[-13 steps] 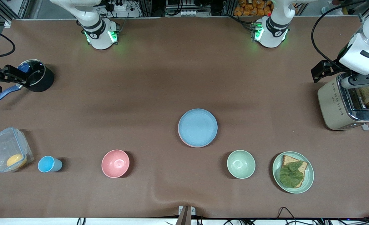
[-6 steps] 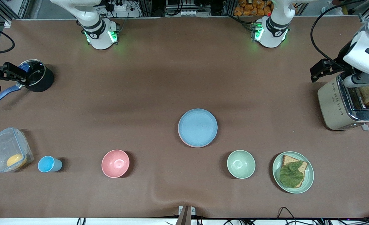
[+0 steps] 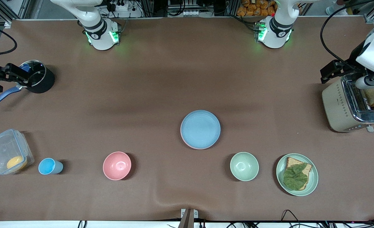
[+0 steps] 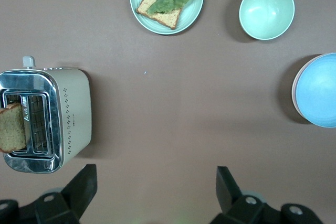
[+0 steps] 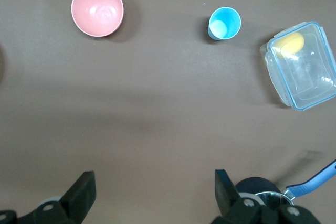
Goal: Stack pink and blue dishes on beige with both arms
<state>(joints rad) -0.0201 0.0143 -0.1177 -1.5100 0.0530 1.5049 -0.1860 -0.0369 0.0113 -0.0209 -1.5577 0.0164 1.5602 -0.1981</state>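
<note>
Blue plate [image 3: 200, 129] on top mid-tabletop, pink rim [image 3: 183, 141] peeking beneath, beige unseen: stack apparently done. Left pincer [image 4: 152, 187] over toaster [image 3: 348, 106], right pincer [image 5: 152, 190] over pot [image 3: 38, 77]; both wide open, empty, parked clear.

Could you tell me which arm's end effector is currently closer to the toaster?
The left. The left end effector hangs open over the toaster at the left arm's end of the table; the right end effector, also open, hangs by the black pot at the right arm's end.
</note>
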